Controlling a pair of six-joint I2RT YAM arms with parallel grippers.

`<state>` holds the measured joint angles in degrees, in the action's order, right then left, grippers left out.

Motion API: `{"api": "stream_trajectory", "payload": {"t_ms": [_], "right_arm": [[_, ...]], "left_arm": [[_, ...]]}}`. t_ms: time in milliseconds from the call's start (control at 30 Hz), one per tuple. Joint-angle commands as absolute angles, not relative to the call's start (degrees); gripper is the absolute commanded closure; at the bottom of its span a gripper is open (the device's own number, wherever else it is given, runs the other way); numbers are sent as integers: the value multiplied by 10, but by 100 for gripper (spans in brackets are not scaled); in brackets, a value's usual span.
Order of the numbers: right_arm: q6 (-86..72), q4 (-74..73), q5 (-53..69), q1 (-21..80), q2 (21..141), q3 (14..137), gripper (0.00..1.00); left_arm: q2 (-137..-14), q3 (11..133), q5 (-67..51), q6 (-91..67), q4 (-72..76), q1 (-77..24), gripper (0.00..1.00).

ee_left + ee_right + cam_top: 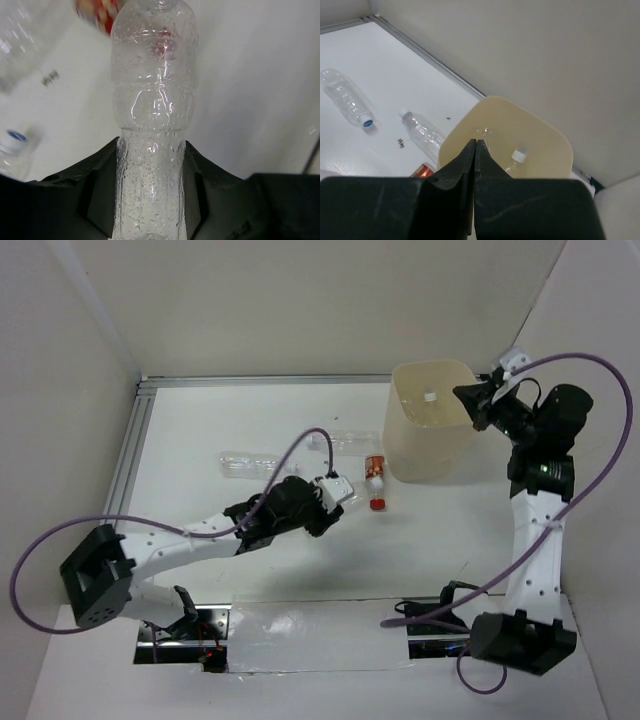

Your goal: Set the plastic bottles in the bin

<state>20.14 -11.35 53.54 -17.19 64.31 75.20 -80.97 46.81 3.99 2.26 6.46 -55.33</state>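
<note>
The bin (428,430) is translucent cream-beige on the white surface (200,420), with a white cap (519,156) showing inside. The wet bottle (152,125) in the black left hand (152,170) is clear, speckled all over with droplets. The labelled bottle (376,483) has a red cap and red-and-white label; the far bottles (345,97) are clear, one cap ringed blue.

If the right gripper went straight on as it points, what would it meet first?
Likely the wall beyond the cream-beige translucent plastic bin: the shut right gripper points about level, above the bin's open mouth. Depth is unclear.
</note>
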Motion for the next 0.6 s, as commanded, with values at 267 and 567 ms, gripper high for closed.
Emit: {"api": "stream_trajectory", "payload": {"t_ms": [267, 567], "right_arm": [[209, -239, 286, -174, 546, 623, 100], [379, -368, 398, -174, 441, 534, 100]], "left_arm": [[-865, 780, -89, -64, 245, -519, 82], [-1084, 1032, -104, -207, 390, -487, 78]]}}
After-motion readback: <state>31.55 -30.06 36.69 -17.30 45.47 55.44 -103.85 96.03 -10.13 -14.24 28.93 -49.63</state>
